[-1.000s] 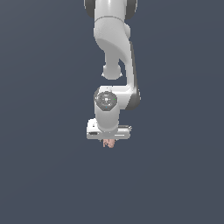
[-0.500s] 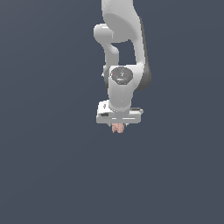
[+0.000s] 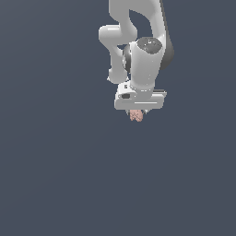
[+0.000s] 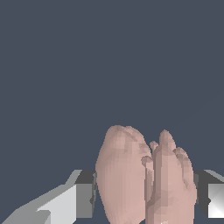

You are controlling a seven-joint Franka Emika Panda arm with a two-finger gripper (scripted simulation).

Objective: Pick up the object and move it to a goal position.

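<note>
Pickup done: gripper jaws clamped on pink object, carried clear of surface; goal not visible, transport remaining.

The exterior view stands back, taking in the arm against plain dark grey ground. The wrist view sits just behind the gripper, very close. Both share the pink object between the fingers.
</note>
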